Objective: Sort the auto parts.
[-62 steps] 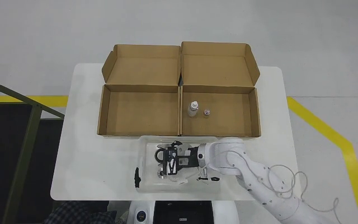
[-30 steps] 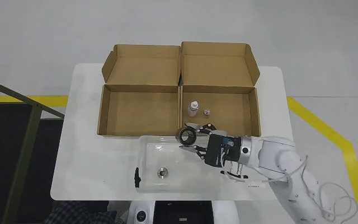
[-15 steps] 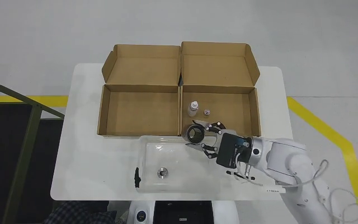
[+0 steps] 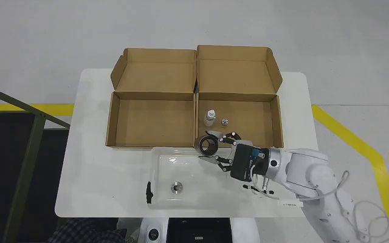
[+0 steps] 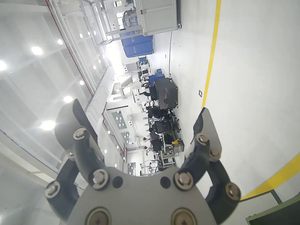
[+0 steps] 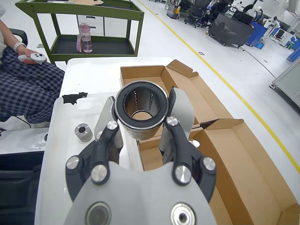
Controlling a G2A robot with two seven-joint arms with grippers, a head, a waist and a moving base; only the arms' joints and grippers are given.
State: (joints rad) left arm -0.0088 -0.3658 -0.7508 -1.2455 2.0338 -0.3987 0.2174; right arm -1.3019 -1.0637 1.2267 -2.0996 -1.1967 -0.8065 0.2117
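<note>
My right gripper [image 4: 211, 147] is shut on a black-and-steel linear bearing [image 4: 208, 144], held in the air over the far rim of the clear tray [image 4: 167, 164], near the right cardboard box [image 4: 255, 124]. The right wrist view shows the bearing [image 6: 141, 111] end-on between the fingers [image 6: 181, 108]. A small steel bushing [image 4: 176, 187] [image 6: 83, 132] lies in the tray. The right box holds a white part [image 4: 210, 116] and a small round part [image 4: 225, 121]. The left cardboard box [image 4: 152, 121] has nothing in it. My left gripper [image 5: 140, 113] is open, facing the room.
A piece of black tape is stuck at the tray's left end. Both boxes have their lids folded back toward the table's far edge. A green cart [image 6: 77, 24] stands beyond the table's left side.
My right gripper took the bearing out of the tray, lifted it and carried it toward the right box. Over the last half second it shifted slightly back to the left.
</note>
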